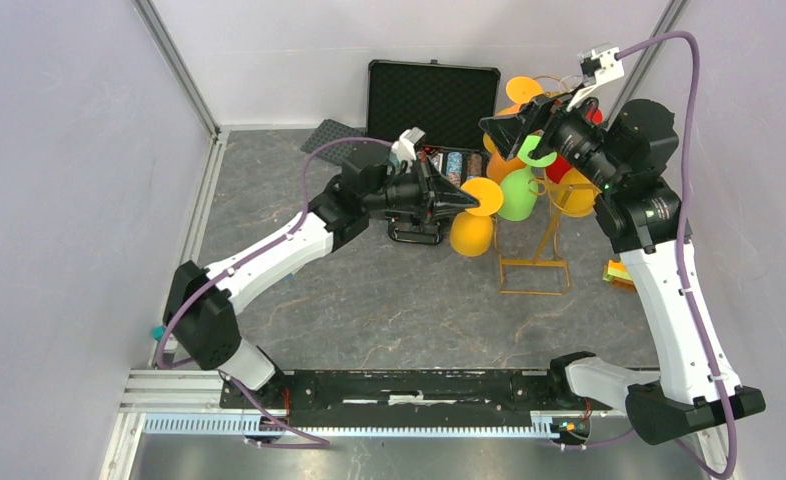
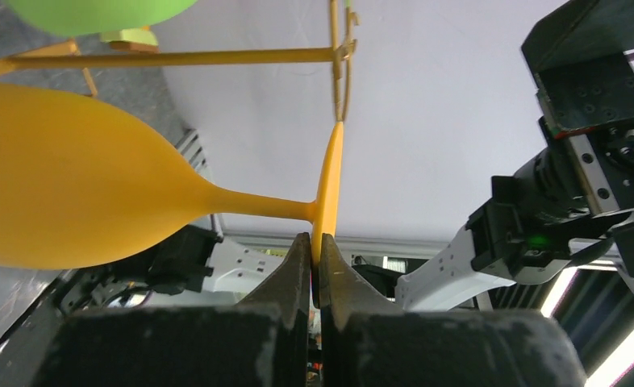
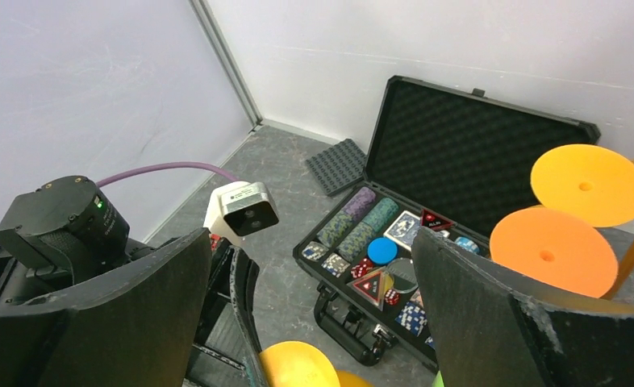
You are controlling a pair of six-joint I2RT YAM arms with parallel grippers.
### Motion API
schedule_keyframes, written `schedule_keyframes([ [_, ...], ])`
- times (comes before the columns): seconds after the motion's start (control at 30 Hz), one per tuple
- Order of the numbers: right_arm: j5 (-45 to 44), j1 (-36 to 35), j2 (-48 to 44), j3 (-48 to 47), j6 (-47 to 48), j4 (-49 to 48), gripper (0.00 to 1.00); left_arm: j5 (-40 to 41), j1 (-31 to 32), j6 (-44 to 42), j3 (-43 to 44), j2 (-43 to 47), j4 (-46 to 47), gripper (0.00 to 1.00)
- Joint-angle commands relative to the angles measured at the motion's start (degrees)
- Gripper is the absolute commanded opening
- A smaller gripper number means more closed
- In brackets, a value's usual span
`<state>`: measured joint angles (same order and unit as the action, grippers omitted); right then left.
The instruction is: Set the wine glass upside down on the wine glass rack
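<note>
Left wrist: fingers (image 2: pixel 285 278) tight on wine glass (image 2: pixel 80 193) foot.

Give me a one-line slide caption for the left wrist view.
The left fingers pinch the yellow wine glass by its foot, close to the gold wine glass rack.

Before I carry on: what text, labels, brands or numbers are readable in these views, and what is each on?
No text can be read in any view.
In the black case, the card packs carry printed marks, too small to read.
The poker chips show edge patterns only, no legible numbers.
The yellow wine glass and the gold rack show no markings.
</note>
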<state>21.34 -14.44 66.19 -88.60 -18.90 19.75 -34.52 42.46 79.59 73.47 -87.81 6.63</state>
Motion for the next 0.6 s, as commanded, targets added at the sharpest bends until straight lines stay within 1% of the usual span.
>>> schedule_keyframes([
  [0.0,-2.5,0.5,-1.2,-3.5,-0.4,-2.3,0.98,-3.0,1.3,5.5,6.0,-3.9,8.6,0.02],
  [0.07,-2.9,0.5,-1.2,-3.7,-0.2,-2.3,0.98,-3.4,2.1,6.8,8.1,-5.7,10.5,0.02],
  [0.2,-3.7,0.6,-1.4,-3.6,-0.1,-2.0,0.98,-5.0,3.2,7.4,12.4,-9.1,10.5,0.02],
  [0.57,-3.5,0.9,-0.7,-3.6,0.0,-2.0,0.97,-4.8,3.8,7.7,18.7,-13.7,10.5,0.02],
])
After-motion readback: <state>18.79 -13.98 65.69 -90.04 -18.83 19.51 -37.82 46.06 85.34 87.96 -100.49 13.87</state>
